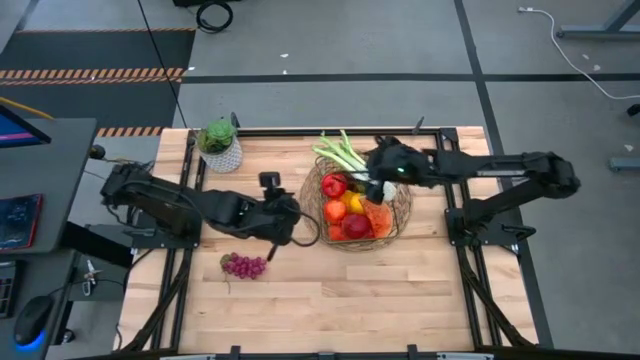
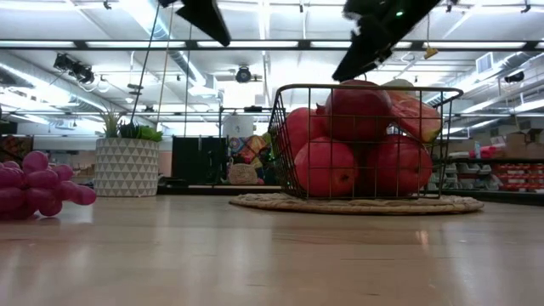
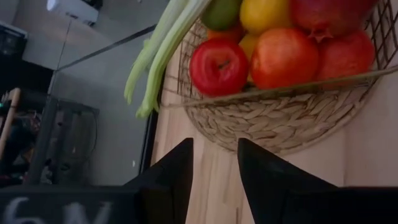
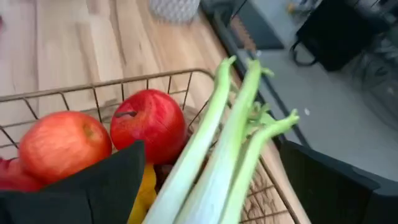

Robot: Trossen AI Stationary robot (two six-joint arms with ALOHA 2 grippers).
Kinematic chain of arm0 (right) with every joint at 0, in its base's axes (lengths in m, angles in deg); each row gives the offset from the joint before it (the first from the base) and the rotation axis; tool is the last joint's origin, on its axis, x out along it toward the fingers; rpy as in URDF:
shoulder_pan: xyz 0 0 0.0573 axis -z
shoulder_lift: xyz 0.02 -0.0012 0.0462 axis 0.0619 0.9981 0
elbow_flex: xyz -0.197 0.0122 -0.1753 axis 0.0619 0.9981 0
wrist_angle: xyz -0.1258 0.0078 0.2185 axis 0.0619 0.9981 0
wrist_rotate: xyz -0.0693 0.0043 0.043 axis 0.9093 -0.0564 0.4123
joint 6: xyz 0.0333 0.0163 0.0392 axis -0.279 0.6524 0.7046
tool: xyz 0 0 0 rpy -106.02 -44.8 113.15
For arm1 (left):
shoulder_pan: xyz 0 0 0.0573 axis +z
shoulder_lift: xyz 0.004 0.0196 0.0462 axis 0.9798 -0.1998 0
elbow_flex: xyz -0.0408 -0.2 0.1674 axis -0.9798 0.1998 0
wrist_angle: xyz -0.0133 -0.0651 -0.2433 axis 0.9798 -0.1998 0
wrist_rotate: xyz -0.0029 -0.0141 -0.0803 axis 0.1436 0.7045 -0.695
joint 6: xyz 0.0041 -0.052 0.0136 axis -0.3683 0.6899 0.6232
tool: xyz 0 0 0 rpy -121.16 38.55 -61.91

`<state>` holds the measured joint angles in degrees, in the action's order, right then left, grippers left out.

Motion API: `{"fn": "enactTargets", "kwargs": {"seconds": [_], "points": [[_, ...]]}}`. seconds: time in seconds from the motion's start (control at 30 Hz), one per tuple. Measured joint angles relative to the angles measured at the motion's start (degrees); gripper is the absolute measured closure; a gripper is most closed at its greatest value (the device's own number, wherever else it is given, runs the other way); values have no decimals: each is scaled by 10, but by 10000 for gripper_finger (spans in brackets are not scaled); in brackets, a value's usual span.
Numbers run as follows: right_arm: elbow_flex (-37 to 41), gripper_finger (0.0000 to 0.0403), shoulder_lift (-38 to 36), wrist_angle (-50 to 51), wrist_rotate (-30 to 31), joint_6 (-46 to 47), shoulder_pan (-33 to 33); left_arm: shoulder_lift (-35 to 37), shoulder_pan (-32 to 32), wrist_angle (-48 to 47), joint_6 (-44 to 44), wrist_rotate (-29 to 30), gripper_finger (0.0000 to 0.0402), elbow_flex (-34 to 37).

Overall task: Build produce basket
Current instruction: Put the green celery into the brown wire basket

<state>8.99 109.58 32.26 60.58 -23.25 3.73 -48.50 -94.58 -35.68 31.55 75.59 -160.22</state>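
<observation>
Your right hand is hovering spread wide over the basket, fingers straddling the leek overhanging the far rim. Your left hand, empty and part-released, is sitting beside the basket. Grapes are lying on open desk.

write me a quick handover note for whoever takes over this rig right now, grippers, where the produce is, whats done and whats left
Left gripper: just left of the basket, partly open, holding nothing.
Right gripper: over the basket, fingers spread wide on either side of the leek, which leans over the basket's far rim; a grip on it cannot be confirmed.
Done: red apples, an orange, yellow pieces and other red fruit are in the basket.
Left: the purple grapes lie on the table, left of and nearer than the basket. The potted plant at the far left corner is not produce.
</observation>
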Motion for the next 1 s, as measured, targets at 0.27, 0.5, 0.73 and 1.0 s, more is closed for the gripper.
{"fn": "enactTargets", "kwargs": {"seconds": [0.27,0.5,0.73,1.0], "points": [[-146,66,148,148,-39,-5,41,76,-36,0,55,42,269,79],[-244,86,238,253,-61,15,67,115,-56,-4,85,52,269,117],[-273,96,291,295,-59,27,88,116,-61,-5,84,52,270,118],[-272,157,284,300,-55,43,90,116,-61,-5,68,52,272,118]]}}
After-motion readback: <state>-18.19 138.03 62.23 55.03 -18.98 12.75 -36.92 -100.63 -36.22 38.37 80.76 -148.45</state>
